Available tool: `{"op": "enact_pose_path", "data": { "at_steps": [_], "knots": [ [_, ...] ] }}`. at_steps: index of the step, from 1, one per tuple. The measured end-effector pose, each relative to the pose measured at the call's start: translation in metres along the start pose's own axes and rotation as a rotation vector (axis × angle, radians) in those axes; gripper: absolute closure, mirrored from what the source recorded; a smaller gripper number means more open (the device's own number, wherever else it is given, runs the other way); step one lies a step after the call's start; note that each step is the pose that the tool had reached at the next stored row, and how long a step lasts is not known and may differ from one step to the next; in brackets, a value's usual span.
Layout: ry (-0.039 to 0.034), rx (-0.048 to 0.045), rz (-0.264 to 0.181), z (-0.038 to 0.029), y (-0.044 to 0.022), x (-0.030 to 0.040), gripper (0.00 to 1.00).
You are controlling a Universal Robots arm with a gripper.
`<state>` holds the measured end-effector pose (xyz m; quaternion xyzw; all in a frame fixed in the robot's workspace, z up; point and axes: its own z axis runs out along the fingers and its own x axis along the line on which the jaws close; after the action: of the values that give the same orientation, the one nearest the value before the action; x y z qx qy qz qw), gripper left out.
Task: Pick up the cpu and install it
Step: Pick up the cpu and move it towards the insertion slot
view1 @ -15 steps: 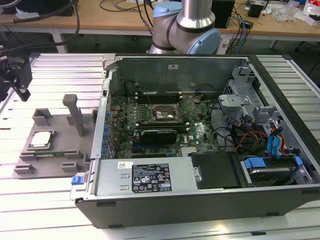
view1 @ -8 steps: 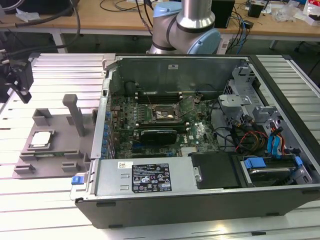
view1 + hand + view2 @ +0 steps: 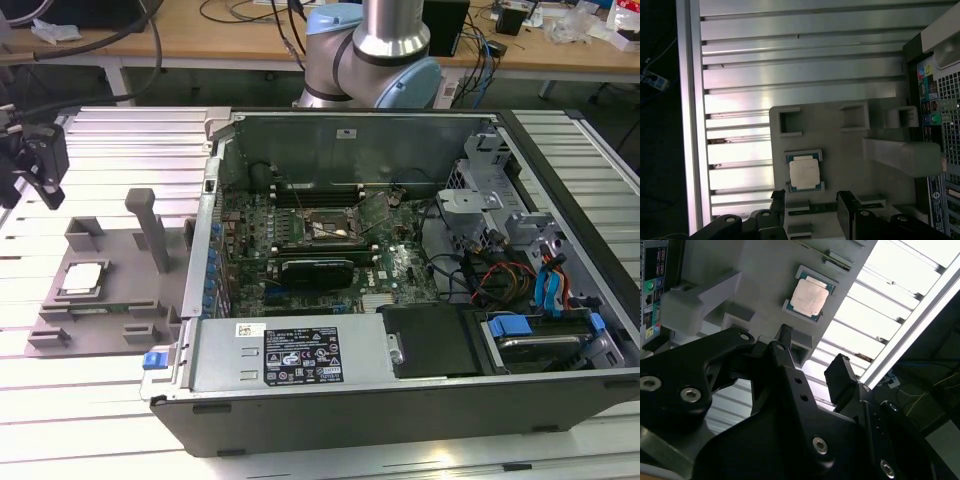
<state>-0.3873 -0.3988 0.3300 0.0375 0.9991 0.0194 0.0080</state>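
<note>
1. In the exterior view, the cpu (image 3: 82,278) lies flat in a recess of the grey fixture (image 3: 120,262). The fixture sits on the slatted table (image 3: 100,130), to the exterior view's left of the open computer case (image 3: 350,420). The gripper (image 3: 42,180) hangs near the fixture's far-left corner — well clear of the chip.
2. In the second wrist view, the black fingers (image 3: 842,374) stand spread with nothing between them. The cpu (image 3: 810,297) rests beyond them, untouched.
3. In the first wrist view, the cpu (image 3: 804,172) sits in its recess just past the parted fingertips (image 3: 844,207) — no contact.
</note>
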Motion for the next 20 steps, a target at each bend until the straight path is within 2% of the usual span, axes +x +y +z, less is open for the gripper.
{"op": "enact_pose_path", "data": {
  "at_steps": [20],
  "knots": [
    [0.0001, 0.0000, 0.000, 0.0135, -0.0005, 0.0002, 0.45]
  ]
}}
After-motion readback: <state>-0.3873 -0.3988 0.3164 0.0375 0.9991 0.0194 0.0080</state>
